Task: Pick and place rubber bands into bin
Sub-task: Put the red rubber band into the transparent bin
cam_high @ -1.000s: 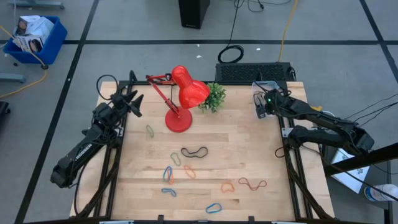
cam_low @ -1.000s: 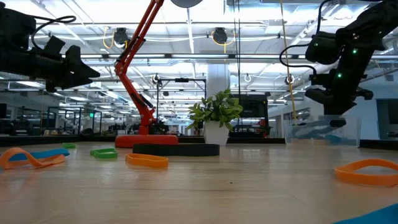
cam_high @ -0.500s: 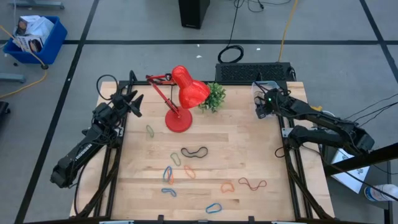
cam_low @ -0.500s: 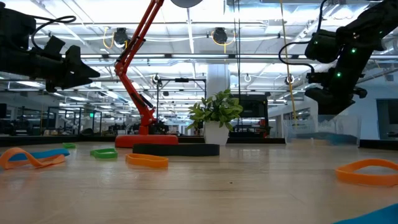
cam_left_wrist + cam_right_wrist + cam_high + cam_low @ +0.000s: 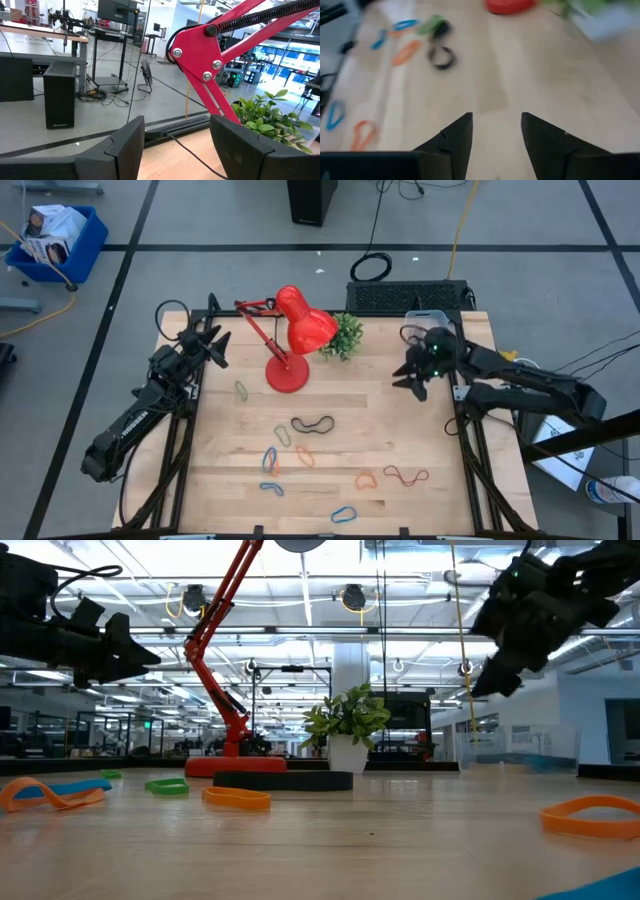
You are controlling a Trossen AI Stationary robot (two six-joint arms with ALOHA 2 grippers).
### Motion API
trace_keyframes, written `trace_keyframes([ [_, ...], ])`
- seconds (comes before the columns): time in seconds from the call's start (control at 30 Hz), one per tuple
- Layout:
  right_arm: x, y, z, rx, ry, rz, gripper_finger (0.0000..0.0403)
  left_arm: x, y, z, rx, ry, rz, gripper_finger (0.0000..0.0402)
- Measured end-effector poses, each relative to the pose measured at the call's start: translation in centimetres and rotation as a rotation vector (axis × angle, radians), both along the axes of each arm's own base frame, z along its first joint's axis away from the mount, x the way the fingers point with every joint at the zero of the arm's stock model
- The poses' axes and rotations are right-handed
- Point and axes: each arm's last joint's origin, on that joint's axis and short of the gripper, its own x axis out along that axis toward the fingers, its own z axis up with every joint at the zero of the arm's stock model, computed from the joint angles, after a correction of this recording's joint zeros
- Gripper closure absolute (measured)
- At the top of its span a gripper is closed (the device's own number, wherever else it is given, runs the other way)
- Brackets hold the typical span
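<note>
Several rubber bands lie flat on the wooden table: a black one (image 5: pixel 313 423), green ones (image 5: pixel 241 390) (image 5: pixel 282 434), orange ones (image 5: pixel 305 455) (image 5: pixel 366 479), blue ones (image 5: pixel 272 488) (image 5: pixel 344 514) and a dark red one (image 5: pixel 405 475). The clear bin (image 5: pixel 430 320) stands at the table's far right corner; it also shows in the low view (image 5: pixel 518 750). My right gripper (image 5: pixel 406 380) is open and empty above the table, near-left of the bin; its wrist view (image 5: pixel 496 117) looks toward the bands. My left gripper (image 5: pixel 216 343) is open and empty at the far left.
A red desk lamp (image 5: pixel 290 345) stands on its round base at the table's far middle, with a small potted plant (image 5: pixel 345 335) beside it. Bare wood lies between the bands and the bin. A blue crate (image 5: pixel 55 240) stands on the floor off the table.
My right gripper has swung from above the bin toward the table's left and near side, turning away from the bin to face the bands, and has risen. The bands and the bin have stayed put.
</note>
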Motion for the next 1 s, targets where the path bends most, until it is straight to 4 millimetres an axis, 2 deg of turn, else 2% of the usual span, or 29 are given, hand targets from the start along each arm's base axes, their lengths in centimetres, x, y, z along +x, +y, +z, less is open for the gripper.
trace_keyframes([
  [0.23, 2.4, 3.2, 1.5, -0.183, -0.169, 0.15, 0.026, 0.0, 0.0, 0.0, 0.0, 0.0, 0.0, 0.0172],
  [0.37, 2.9, 5.1, 1.6, -0.303, -0.169, 0.168, 0.0266, 0.0, 0.0, 0.0, 0.0, 0.0, 0.0, 0.0172],
  [0.63, 3.8, 9.5, 1.5, -0.433, -0.196, 0.224, 0.0278, 0.0, 0.0, 0.0, 0.0, 0.0, 0.0, 0.0172],
  [0.83, 4.8, 11.9, 1.4, -0.576, -0.097, 0.249, 0.029, 0.0, 0.0, 0.0, -0.01, -0.009, -0.001, 0.0172],
  [1.0, 6.2, 13.3, 1.9, -0.535, -0.004, 0.275, 0.0298, 0.0, 0.0, 0.0, -0.012, -0.007, -0.001, 0.0172],
])
